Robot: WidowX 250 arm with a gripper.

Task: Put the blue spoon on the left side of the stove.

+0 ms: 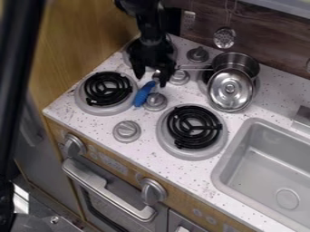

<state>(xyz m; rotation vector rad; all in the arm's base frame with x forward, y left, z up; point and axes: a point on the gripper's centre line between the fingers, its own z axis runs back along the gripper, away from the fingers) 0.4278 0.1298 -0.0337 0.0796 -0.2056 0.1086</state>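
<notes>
While the black gripper [151, 80] hangs over the stove, its jaws stand released, parted about the metal part of the blue spoon [142, 94]; contact cannot be confirmed. The spoon lies on the speckled counter [94, 122], between the left coil burner [92, 96] and a grey knob [156, 102], its handle near both, so sideways room is tight. Another knob [180, 77] stands just beside the jaws, with the handle of the steel pot [243, 62] near them. A shiny lid [230, 90] leans against that pot. Counter front edge and sink [225, 165] are well apart from the gripper. Spoon condition: handle bright blue, rounded, slanting toward the front; metal part silvery, partly hidden.
</notes>
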